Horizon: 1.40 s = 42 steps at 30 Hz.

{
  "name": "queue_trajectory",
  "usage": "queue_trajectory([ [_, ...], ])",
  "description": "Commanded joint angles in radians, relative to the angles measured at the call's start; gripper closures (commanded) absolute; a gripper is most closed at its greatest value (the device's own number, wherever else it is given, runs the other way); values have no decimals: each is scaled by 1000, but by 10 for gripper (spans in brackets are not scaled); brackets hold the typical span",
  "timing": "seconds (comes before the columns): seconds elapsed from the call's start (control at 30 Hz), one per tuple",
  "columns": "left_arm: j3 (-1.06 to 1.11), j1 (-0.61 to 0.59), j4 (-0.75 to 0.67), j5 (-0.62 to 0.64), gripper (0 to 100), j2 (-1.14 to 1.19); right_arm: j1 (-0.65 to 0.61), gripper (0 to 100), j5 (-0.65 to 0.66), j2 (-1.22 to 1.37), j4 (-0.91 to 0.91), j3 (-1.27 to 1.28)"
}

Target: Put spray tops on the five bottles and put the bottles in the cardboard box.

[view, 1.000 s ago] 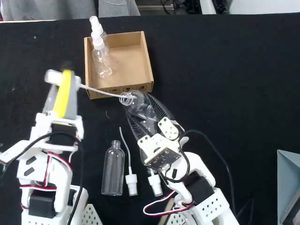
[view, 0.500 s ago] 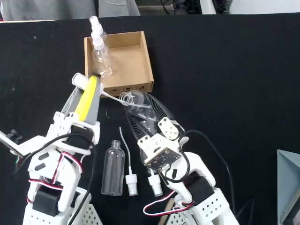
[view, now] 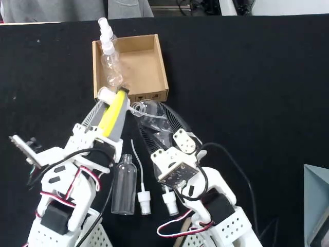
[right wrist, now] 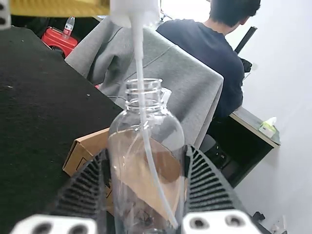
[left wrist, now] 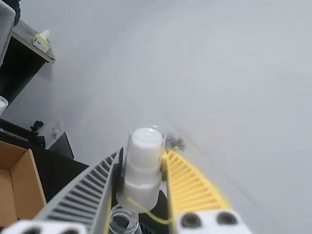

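Two grippers loaded: left gripper (view: 115, 100) clamps spray top (left wrist: 143, 168), right gripper (view: 157, 123) clamps bottle (right wrist: 146, 141). Dip tube (right wrist: 152, 170) already through neck (right wrist: 144, 90); align spray top coaxially, lower straight, avoid kinking tube.

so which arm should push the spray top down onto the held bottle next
Left. The left tool grips the spray top right above the clear bottle, dip tube already down its neck; the right tool only clamps that bottle.
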Motion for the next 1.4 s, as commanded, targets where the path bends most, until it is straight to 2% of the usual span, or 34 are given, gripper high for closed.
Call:
queue_trajectory([
  [0.0,2,35,-17,-11,970,-6,-21,946,5,-44,-5,-1],
  [0.23,24,35,-17,-12,970,-6,-20,946,5,-45,-6,-1],
  [0.47,36,38,-15,-64,970,-5,-21,946,5,-45,-6,-1],
  [0.63,50,108,-15,-66,970,-5,-18,946,5,-42,-6,-1],
  [0.83,47,107,-15,-66,968,-5,-18,946,5,-44,-6,-1],
  [0.93,45,107,5,-64,894,-5,-18,946,5,-42,-6,-1],
  [1.07,-22,107,129,-63,784,-5,-21,946,5,-44,-3,-1],
  [1.37,-47,105,161,-63,778,-5,-21,946,5,-39,-6,-1],
])
